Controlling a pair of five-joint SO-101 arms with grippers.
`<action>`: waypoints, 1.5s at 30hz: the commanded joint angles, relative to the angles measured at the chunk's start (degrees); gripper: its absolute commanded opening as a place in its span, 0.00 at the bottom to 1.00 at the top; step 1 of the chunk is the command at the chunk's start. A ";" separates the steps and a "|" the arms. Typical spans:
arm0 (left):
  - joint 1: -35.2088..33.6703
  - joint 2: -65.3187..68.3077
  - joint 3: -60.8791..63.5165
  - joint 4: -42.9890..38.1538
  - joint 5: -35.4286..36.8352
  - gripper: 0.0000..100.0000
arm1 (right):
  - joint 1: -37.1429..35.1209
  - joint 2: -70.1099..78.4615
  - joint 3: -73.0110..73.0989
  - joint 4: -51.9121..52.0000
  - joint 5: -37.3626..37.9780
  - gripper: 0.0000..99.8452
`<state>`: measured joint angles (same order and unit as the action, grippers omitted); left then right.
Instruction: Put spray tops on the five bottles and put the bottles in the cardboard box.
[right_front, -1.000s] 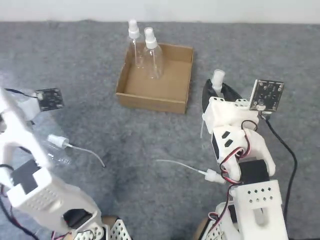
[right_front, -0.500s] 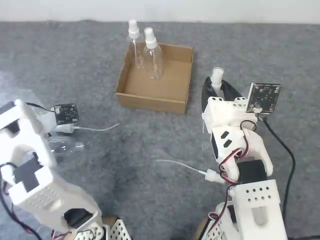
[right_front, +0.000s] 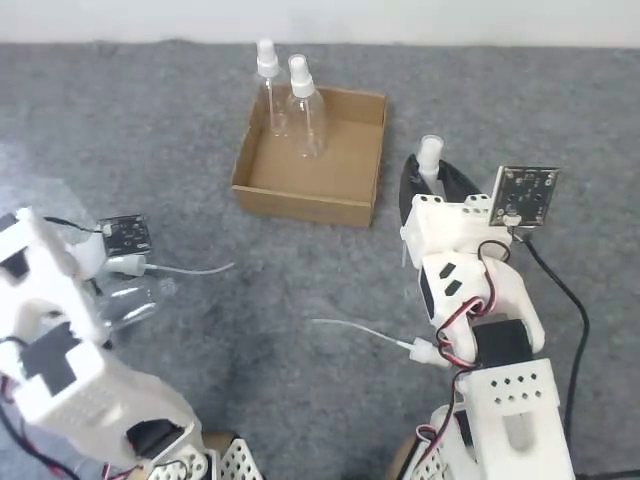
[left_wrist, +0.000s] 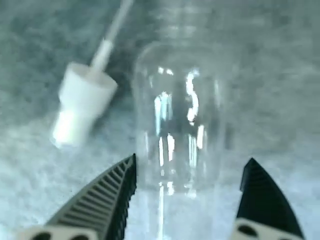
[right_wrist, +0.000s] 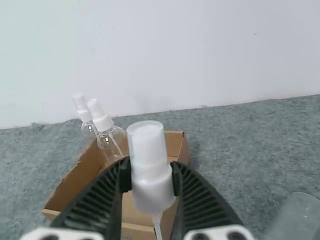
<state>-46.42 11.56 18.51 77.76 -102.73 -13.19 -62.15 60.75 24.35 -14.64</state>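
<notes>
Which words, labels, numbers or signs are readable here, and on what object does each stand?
No text can be read. The cardboard box, the bottles and the spray tops show no print; any marks on the camera boards are too small to read.

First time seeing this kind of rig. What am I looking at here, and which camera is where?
Two small robot arms sit at a grey table. One picture looks down from above; the other two come from a camera on each arm's wrist. The right gripper is shut on a white spray top. The left gripper is open over a clear bottle lying beside a loose spray top. Two capped bottles stand in the cardboard box. A third spray top lies near the right arm's base.
</notes>
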 joint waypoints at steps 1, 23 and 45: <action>-0.53 -5.80 -0.66 4.84 1.14 0.29 | -0.48 -1.54 -0.79 -0.92 1.14 0.01; 7.82 -6.24 11.12 -5.98 12.75 0.32 | -0.48 -1.54 -0.79 -0.66 1.14 0.01; 7.38 -6.95 -0.84 17.67 12.66 0.13 | -0.48 -1.63 -0.79 -0.66 1.14 0.01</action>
<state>-39.12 7.60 23.25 89.36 -91.03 -13.19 -62.15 60.75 24.35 -14.64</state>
